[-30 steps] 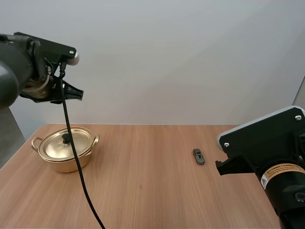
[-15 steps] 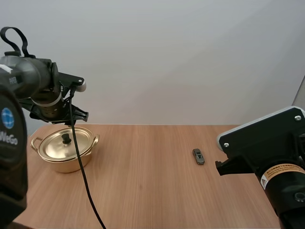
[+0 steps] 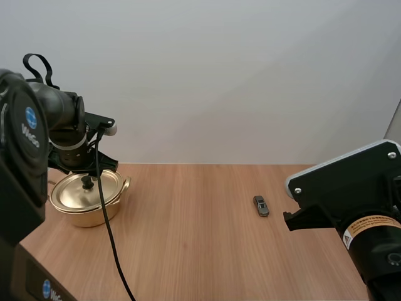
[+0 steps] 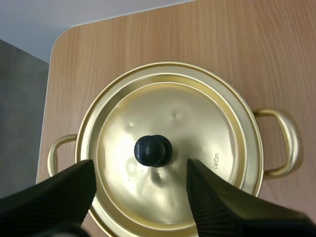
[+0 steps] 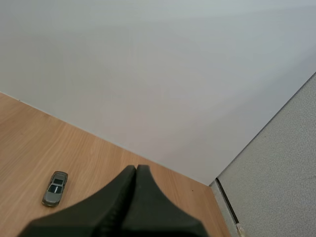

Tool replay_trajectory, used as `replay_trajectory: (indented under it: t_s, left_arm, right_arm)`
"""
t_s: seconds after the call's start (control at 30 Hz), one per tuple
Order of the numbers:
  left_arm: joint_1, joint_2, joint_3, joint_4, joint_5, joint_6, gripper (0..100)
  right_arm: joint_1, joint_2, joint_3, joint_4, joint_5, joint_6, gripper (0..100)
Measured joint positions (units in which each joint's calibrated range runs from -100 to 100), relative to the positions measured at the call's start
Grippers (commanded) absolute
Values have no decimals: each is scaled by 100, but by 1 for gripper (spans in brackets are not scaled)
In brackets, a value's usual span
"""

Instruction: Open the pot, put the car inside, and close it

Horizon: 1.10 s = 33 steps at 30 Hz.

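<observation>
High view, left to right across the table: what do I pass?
pot → car → right arm

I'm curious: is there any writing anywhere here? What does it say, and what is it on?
"14Cm": stamped on the pot lid, near its rim.
"WeGo": white letters on the left arm, under a round blue logo; a second copy lower down is cut off.
Yellow label on the right arm: print too small to read.
</observation>
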Motion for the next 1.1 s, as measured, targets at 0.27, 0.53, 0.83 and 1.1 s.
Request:
replay_trajectory:
  t_s: [0.27, 0.53, 0.83, 1.1]
  left_arm:
    - [0, 520, -329, 45, 46, 59, 89]
    - [0, 913, -576, 45, 10, 173, 86]
    - [0, 1157, -576, 20, 208, 174, 0]
    - [0, 818, -936, -512, 30, 175, 0]
  right_arm:
    - [0, 0, 0, 0, 99, 0, 0]
    - [-18, 0, 0, 0, 141, 0, 0]
    - [-37, 0, 0, 0, 141, 0, 0]
    - [-59, 12, 16, 57, -90, 0, 0]
